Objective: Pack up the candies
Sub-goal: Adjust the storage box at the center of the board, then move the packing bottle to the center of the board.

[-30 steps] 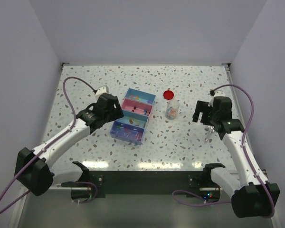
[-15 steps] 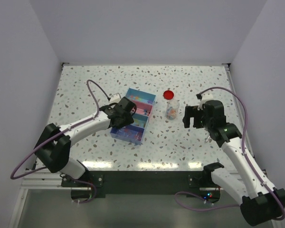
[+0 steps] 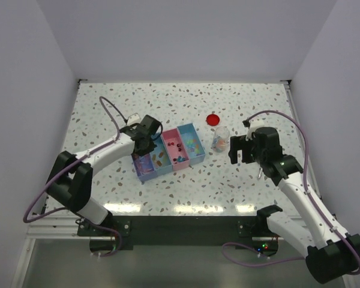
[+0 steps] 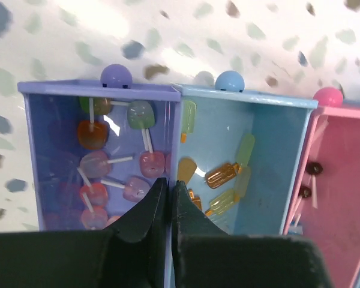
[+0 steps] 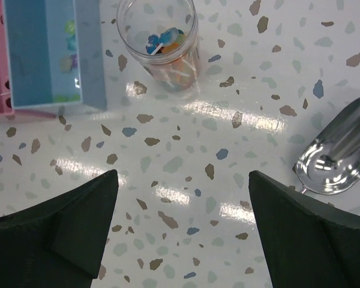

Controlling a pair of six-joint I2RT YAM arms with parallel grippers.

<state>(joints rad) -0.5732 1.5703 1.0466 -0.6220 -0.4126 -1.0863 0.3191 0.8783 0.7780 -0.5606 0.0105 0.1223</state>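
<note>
Tray now crosswise, left fingers clamped on its divider; right fingers apart near jar.

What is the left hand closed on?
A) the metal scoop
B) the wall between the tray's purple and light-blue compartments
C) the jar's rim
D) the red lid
B: the left wrist view shows the left hand pinched shut on the tray wall dividing those two compartments.

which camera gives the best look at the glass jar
The right wrist view: the jar sits close and unblocked, open-topped, mixed candies visible inside. The top external view shows the jar small, near the red lid. The left wrist view misses it.
</note>
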